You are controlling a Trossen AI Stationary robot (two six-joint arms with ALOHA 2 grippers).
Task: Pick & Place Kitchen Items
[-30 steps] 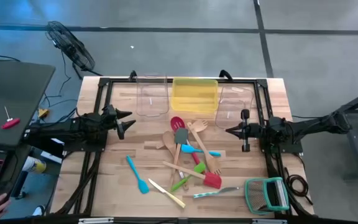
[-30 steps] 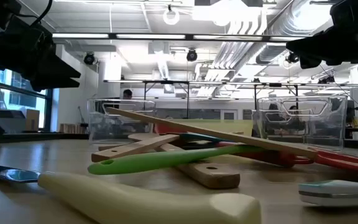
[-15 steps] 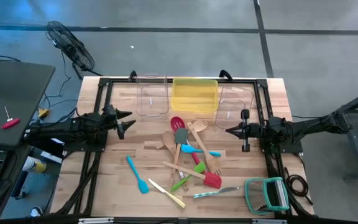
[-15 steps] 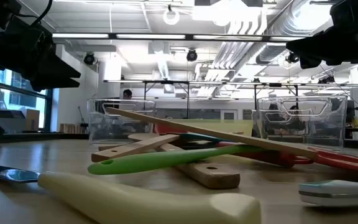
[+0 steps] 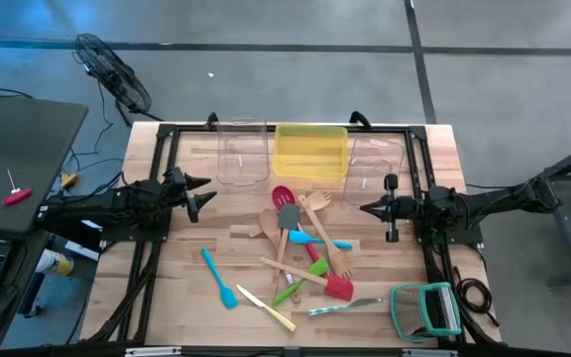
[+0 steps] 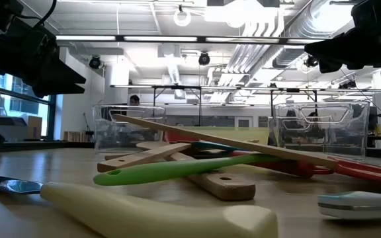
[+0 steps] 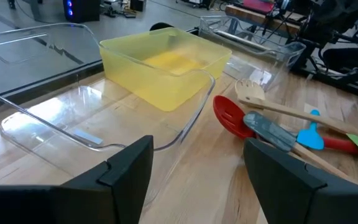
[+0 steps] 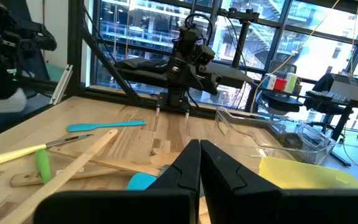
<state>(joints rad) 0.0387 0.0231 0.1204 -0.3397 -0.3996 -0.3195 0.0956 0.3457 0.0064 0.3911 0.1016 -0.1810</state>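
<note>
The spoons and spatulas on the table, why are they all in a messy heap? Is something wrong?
Nothing looks broken or spilled. The utensils lie crisscrossed in a loose pile mid-table, some resting on others, and one blue spatula lies apart. The three bins at the back, like the yellow bin, hold no utensils. Both grippers, left and right, hover empty.

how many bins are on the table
3, in a row along the far edge: a clear bin on the left, a yellow bin in the middle, another clear bin on the right.

Utensils (image 5: 300,248) lie piled at the tabletop's (image 5: 186,263) centre; three bins (image 5: 310,151) line twelve o'clock; a wire rack (image 5: 426,308) sits at four o'clock.
</note>
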